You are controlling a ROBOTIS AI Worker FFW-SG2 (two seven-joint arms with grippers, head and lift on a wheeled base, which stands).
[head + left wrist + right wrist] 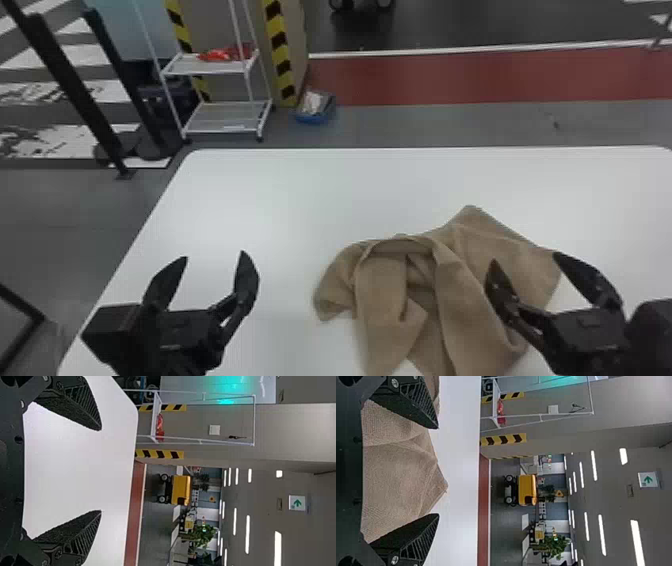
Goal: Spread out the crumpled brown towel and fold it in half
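- While the brown towel (pixel 382 320) lies all crumpled on the white desk (pixel 280 200), one of its corners points to the far edge.
- The left claw (pixel 214 255) is spread wide, left of the towel.
- The right claw (pixel 523 257) is wide too, over the towel's right side.
- Past the desk, a white rack (pixel 215 71) holds something red (pixel 220 55).

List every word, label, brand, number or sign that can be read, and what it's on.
No readable words or numbers.
Green sign in the background: an arrow, no legible text.
Left claw, right claw: pale marks, too small to read.
Towel: no print visible.
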